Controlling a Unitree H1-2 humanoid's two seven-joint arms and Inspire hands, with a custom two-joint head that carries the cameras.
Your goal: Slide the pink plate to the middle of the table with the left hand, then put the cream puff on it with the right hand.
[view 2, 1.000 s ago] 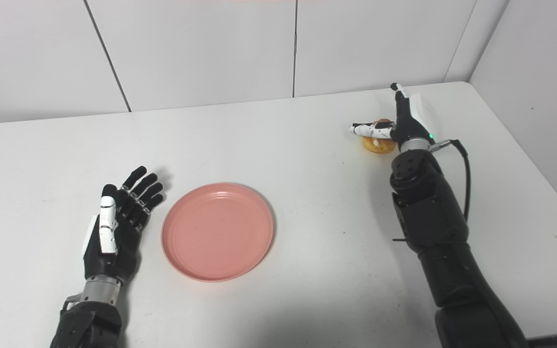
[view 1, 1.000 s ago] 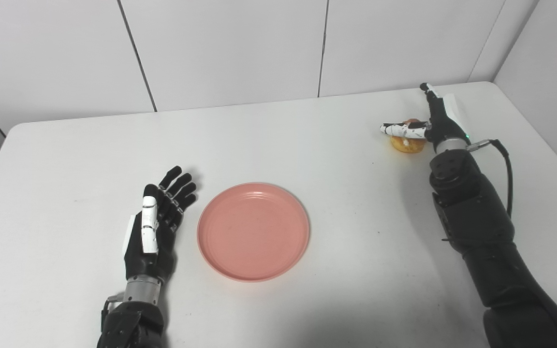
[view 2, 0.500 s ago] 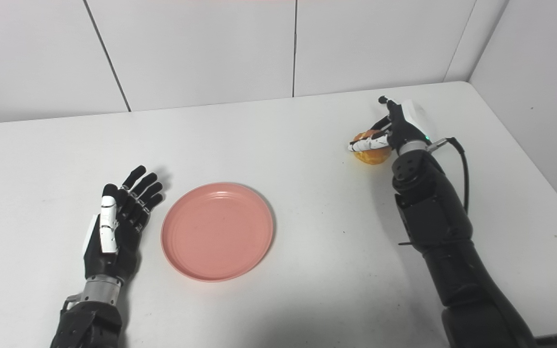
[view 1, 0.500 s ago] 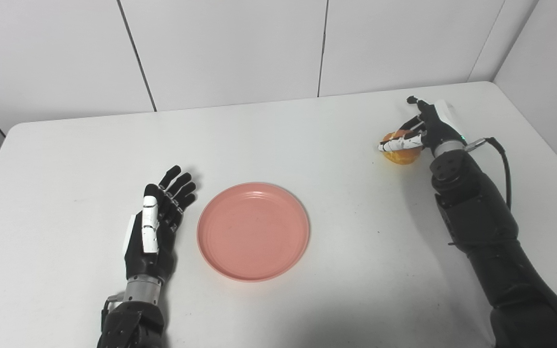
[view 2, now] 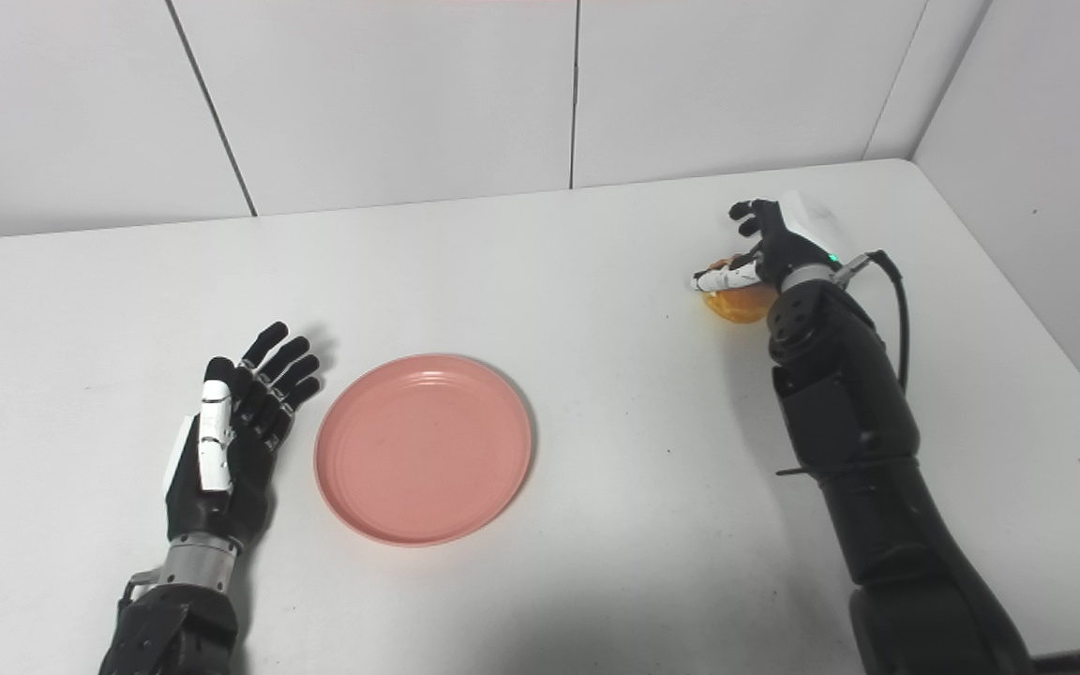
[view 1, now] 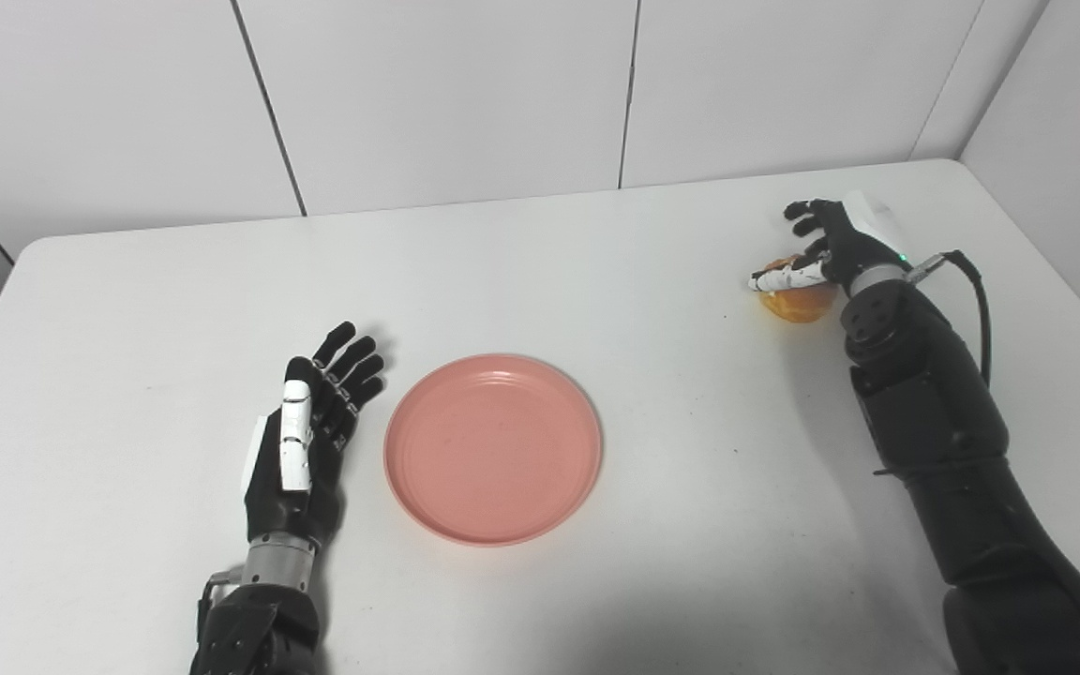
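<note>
With my right hand (view 1: 826, 253) clasping the cream puff (view 1: 798, 302), the pink plate (view 1: 493, 448) lies well apart, toward my open left hand (view 1: 301, 436).

Pink plate (view 1: 493, 448) mid-table (empty); cream puff (view 1: 798, 302) far right.

i see a white table (view 1: 596, 262) with rounded far corners, a few small dark specks on its top, and behind it a white panelled wall (view 1: 446, 94) with dark seams.
</note>
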